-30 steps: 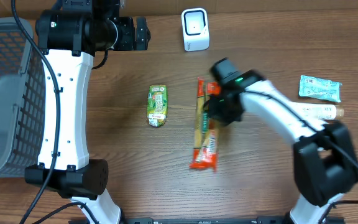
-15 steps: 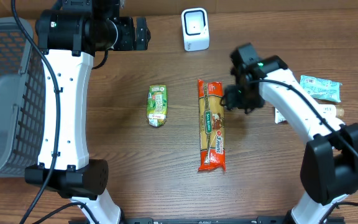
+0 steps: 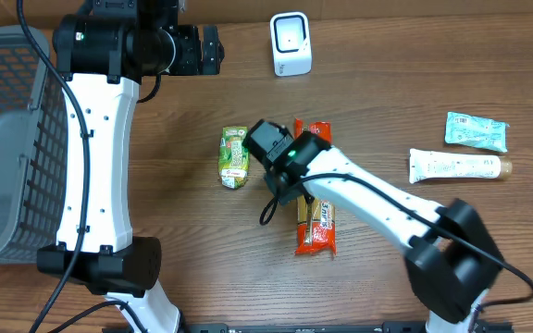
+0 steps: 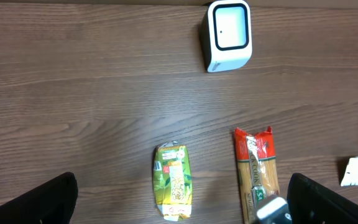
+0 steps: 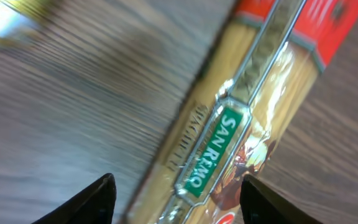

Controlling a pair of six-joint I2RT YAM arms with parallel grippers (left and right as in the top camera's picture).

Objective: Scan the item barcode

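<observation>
left jaws: spread, empty | right jaws: spread (view blurred) above spaghetti pack [image 5: 253, 118] | it lies flat on table [image 3: 387, 92]

One scanner [image 3: 291, 43], one spaghetti pack [image 3: 316, 229], one green pouch [image 3: 234, 156], one tube [image 3: 459, 166], one sachet [image 3: 476, 130] — one basket [image 3: 7, 92].

Open table [image 3: 248, 92] between scanner [image 3: 291, 43] and pouch [image 3: 234, 157]
</observation>
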